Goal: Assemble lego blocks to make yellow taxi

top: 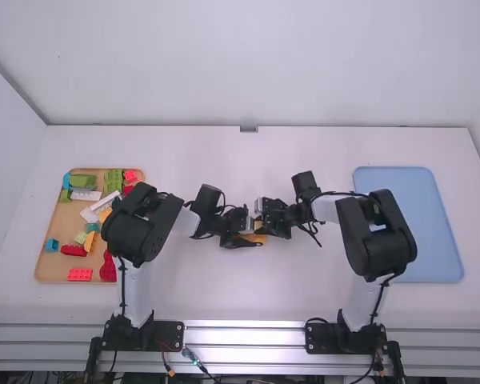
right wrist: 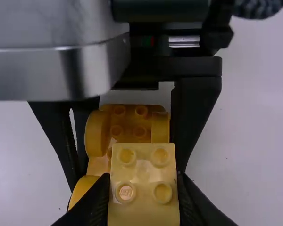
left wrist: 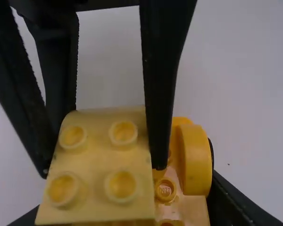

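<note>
We judge the yellow body [right wrist: 128,120] and the pale yellow brick [left wrist: 96,160] light, stiff, smooth plastic: unlikely to break, but apt to twist out of a poor grip. The body is best held low along its sides, with the studs free and the rounded yellow pieces [right wrist: 95,134] unstrained; the brick by two opposite side walls, its underside kept clear.

Location: both are between the arms, near the middle of the bench [top: 224,292]. The brick lies over part of the body; whether it is seated, we cannot tell.

Tools: the left tool [left wrist: 125,216] is closed about the body; the right tool [right wrist: 142,183] pinches the brick by its sides.

Count: two tools; one body; one pale brick, four studs on top; three rounded pieces visible in the right wrist view; one wooden tray [top: 60,220]; one blue tray [top: 408,224]. Within the wooden tray we find at least five red pieces [top: 80,274] and three white pieces [top: 86,194]. The left arm [top: 144,224] covers part of that tray; its full total cannot be certified.
</note>
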